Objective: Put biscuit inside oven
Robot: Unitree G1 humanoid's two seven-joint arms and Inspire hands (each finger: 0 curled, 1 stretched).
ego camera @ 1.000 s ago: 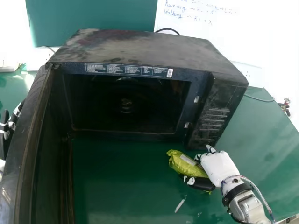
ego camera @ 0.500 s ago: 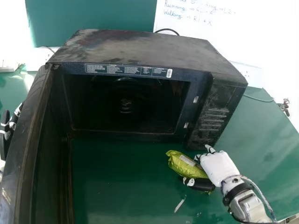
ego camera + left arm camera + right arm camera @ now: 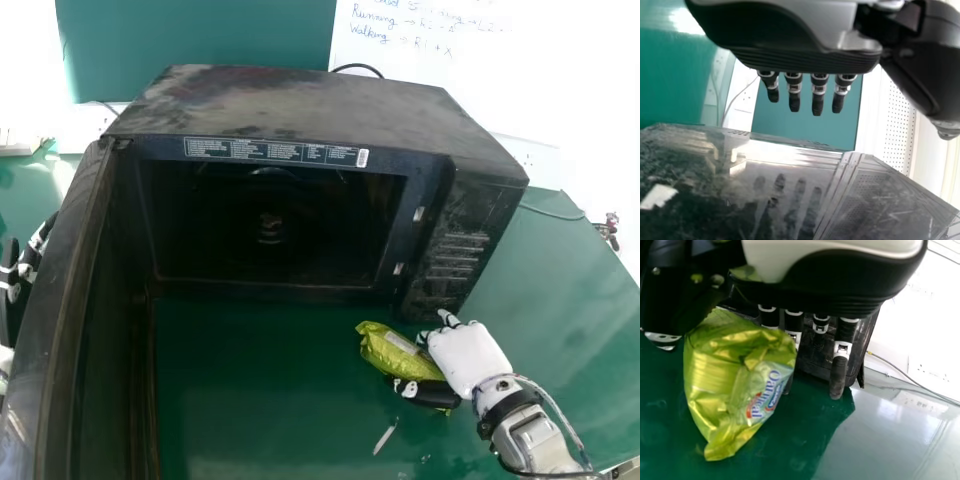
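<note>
The biscuit packet [image 3: 392, 347] is in the right hand [image 3: 468, 358], in front of the oven [image 3: 300, 105] and just below the near corner of its control panel [image 3: 458, 245]. The thumb [image 3: 428, 392] is on the near side of the packet and the fingers [image 3: 838, 375] on the far side, so I judge it pinched between them, though one finger stands fairly straight. In the head view the packet sticks out leftward from the hand, its long axis aslant, with the free end pointing up and left

That slant matters most now. The dark oven cavity [image 3: 270, 230] is farther back and to the left of the packet, so the free end already leads roughly the right way. The right arm is clearly the nearer one for the job. It would need to raise the packet off the green tabletop [image 3: 250, 390], carry it left past the panel and then push forward. Going forward too soon could catch the packet or knuckles on the panel's edge

The door [image 3: 50, 330] is wide open on the left. The left hand [image 3: 790, 55] is beyond it, its fingers straight and a little apart, holding nothing
</note>
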